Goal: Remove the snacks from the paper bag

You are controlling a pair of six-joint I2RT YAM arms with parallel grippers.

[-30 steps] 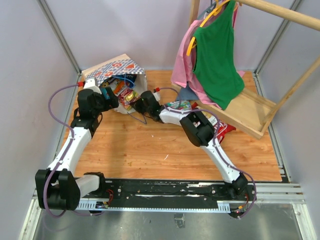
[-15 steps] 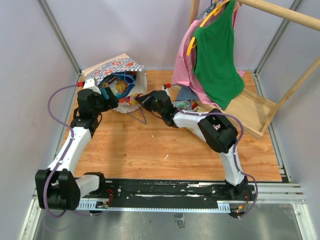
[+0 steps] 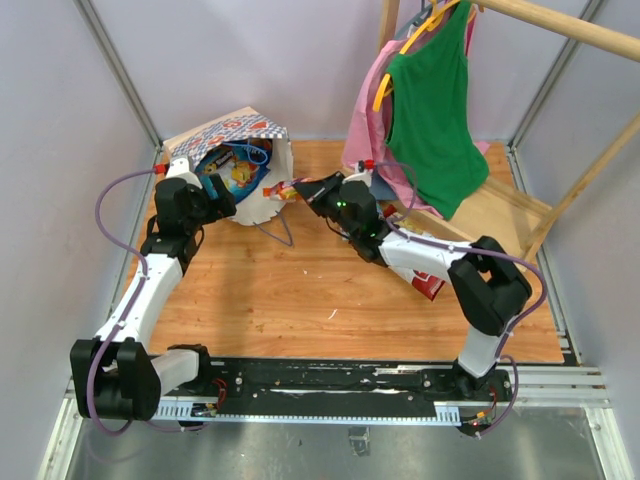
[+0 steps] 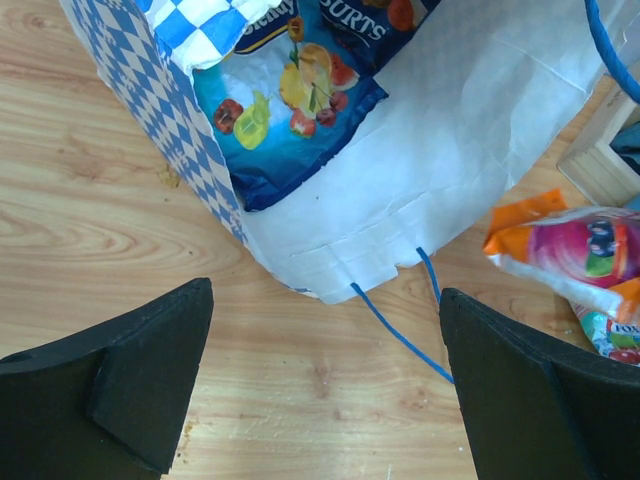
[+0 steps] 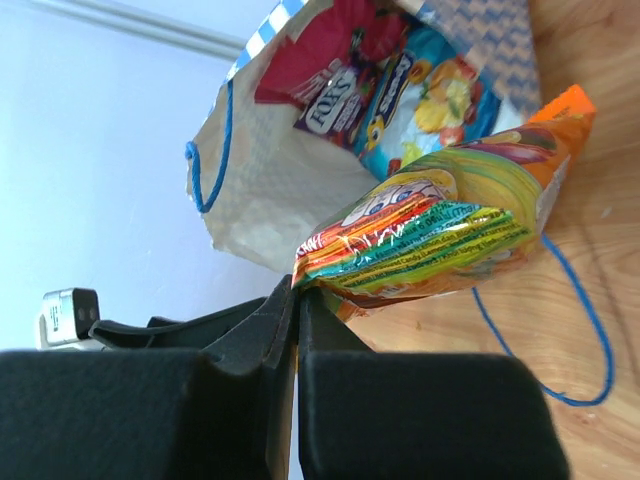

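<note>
Top camera: the paper bag [image 3: 228, 130] lies on its side at the far left of the wooden table [image 3: 300, 290], its mouth turned towards the arms and snacks showing inside. The left gripper [image 3: 225, 200] hovers at the near edge of the mouth. The right gripper [image 3: 305, 190] is just right of the bag, pinching an orange-green packet [image 3: 284, 190] just outside the mouth. A red packet [image 3: 429, 288] lies partly under the right arm.

Left wrist: the fingers [image 4: 130, 380] are spread wide and hold nothing, above the bag's lower lip and a blue cord handle [image 4: 400, 335]. A blue packet [image 4: 290, 110] lies inside.

Right wrist: the jaws are pressed together on the orange-green packet's corner, and a magenta-pink packet [image 5: 330, 60] sits in the bag behind it
</note>
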